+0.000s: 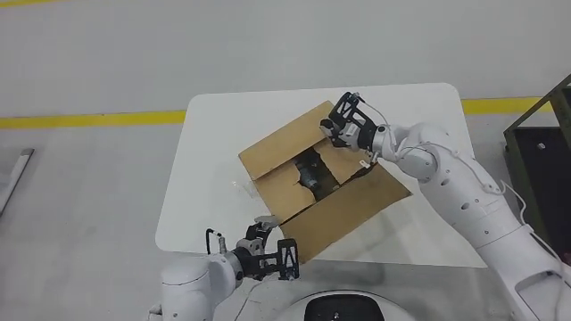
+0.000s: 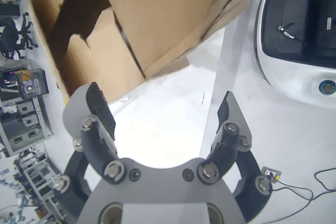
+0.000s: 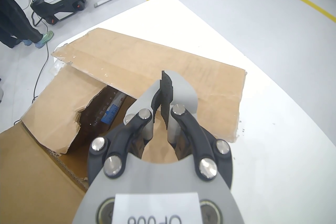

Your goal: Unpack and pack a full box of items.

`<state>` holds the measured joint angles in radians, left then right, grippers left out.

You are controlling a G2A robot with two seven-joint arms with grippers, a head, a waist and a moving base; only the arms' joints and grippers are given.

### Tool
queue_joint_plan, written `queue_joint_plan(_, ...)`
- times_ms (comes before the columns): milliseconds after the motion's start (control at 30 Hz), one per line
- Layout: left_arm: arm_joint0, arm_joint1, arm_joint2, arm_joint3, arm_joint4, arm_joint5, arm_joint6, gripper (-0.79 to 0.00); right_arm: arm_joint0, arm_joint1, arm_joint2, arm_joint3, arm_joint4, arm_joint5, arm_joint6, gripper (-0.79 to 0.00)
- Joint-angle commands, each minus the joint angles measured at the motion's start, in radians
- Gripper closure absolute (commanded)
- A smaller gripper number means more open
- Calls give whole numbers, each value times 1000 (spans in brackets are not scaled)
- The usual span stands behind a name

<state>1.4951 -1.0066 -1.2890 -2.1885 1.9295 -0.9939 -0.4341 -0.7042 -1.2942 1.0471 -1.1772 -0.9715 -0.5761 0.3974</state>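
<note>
Box [image 1: 290, 156]: brown cardboard, in the middle of the white table [image 1: 214, 134]; flaps partly open, with torn edges.
Inside: dark items [image 1: 312, 172] seen through the gap.
Right hand [image 3: 164, 87]: over the far flap, fingers pressed together, nothing visible between them.
Left hand [image 2: 160, 90]: at the near table edge, near the box, released and empty.

The top camera looks straight down on the surface [image 1: 214, 143], with the cardboard box [image 1: 357, 201] at its centre. The left wrist camera sits close at the box's 7 o'clock and the right at 1 o'clock. Both face the box.
</note>
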Motion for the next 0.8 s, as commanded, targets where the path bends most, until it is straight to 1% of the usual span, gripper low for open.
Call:
queue_joint_plan(0, -9, 1, 37, 8, 47, 6, 23, -785, -2, 1, 1, -2, -2, 1, 1, 0)
queue_joint_plan(167, -41, 0, 97, 27, 105, 50, 104, -785, -12, 3, 2, -2, -2, 0, 6, 0)
queue_joint_plan(200, -48, 0, 104, 28, 114, 56, 116, -757, -12, 3, 2, -1, -2, -1, 8, 0)
queue_joint_plan(233, -53, -1, 110, 32, 120, 62, 123, -662, -13, 3, 2, -2, -2, 0, 8, 0)
queue_joint_plan(267, -59, -1, 114, 32, 126, 70, 130, -400, -13, 3, 1, -2, -1, -2, 9, 0)
queue_joint_plan(300, -64, -2, 118, 34, 127, 81, 138, -283, -13, 3, 1, -2, 0, -3, 10, 0)
queue_joint_plan(333, -67, -2, 119, 37, 126, 92, 144, -246, -12, 3, 1, -1, 1, -3, 12, 0)
queue_joint_plan(367, -70, -3, 119, 38, 123, 106, 150, -148, -12, 3, 1, -2, 4, -5, 13, 0)
queue_joint_plan(400, -71, -3, 118, 41, 120, 115, 153, 0, -13, 3, 4, -4, 15, -7, 9, 0)
queue_joint_plan(500, -76, -5, 112, 58, 96, 137, 160, 0, -10, 6, 5, -8, 6, -17, 29, 0)
queue_joint_plan(600, -81, -10, 98, 91, 37, 175, 159, 0, -12, 9, 9, -8, 6, -25, 37, 0)
queue_joint_plan(700, -86, -14, 83, 107, -28, 205, 161, 0, -11, 11, 13, -11, 4, -36, 43, 0)
queue_joint_plan(767, -89, -15, 68, 109, -63, 210, 158, 0, -12, 14, 18, -14, 4, -43, 47, 0)
